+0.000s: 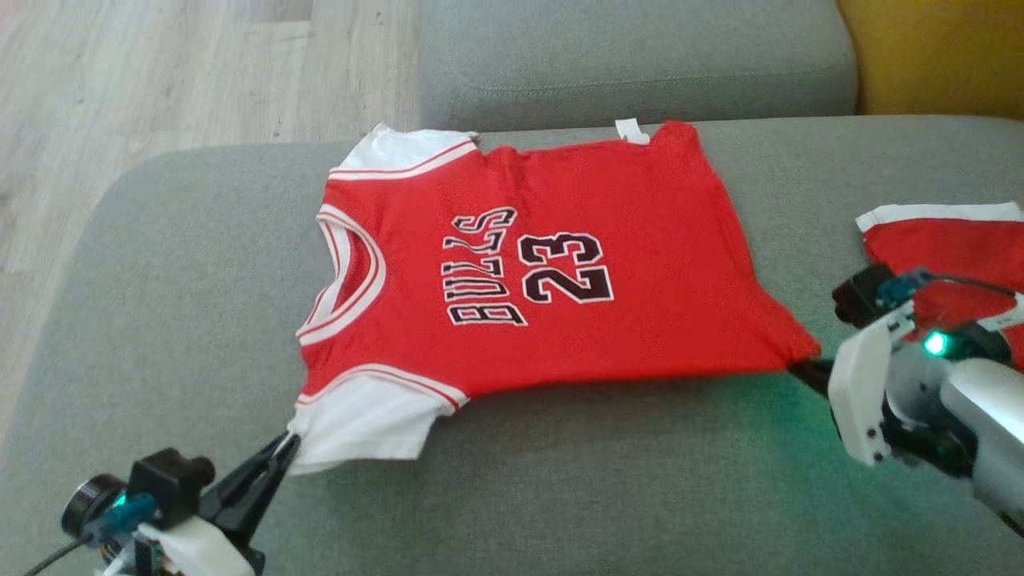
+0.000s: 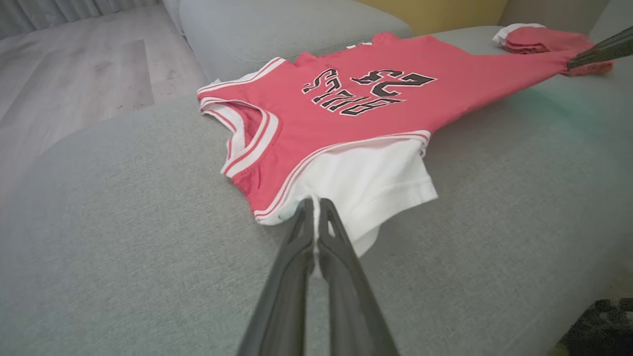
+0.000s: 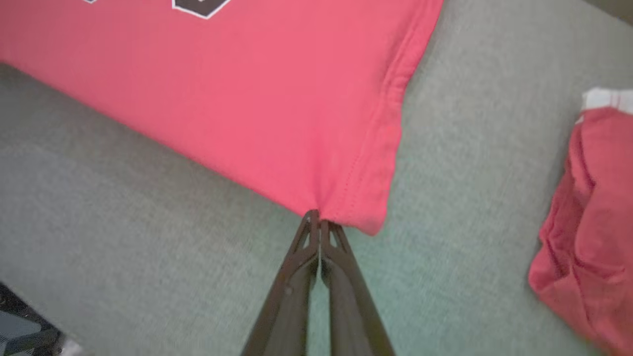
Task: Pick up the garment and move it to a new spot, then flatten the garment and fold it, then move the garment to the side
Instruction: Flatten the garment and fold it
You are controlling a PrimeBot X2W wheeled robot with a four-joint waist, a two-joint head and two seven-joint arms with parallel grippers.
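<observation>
A grey sofa point(image 1: 144, 320) is carrying a red jersey point(image 1: 664, 264), which is lying spread flat with its print facing up and its collar toward the robot's left. A second red garment point(image 1: 952, 240) is sitting bunched at the right. The left gripper point(image 1: 288, 445) is clamping the jersey's near white sleeve point(image 1: 360, 424). The right gripper point(image 1: 800, 370) is pinching its near hem corner point(image 1: 792, 348).

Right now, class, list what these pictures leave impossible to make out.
Second red garment: head view, cut off by the right edge and the right arm.
White tag on the jersey: head view, too small to read.
Jersey's print: right wrist view, cut off by the top edge.
</observation>
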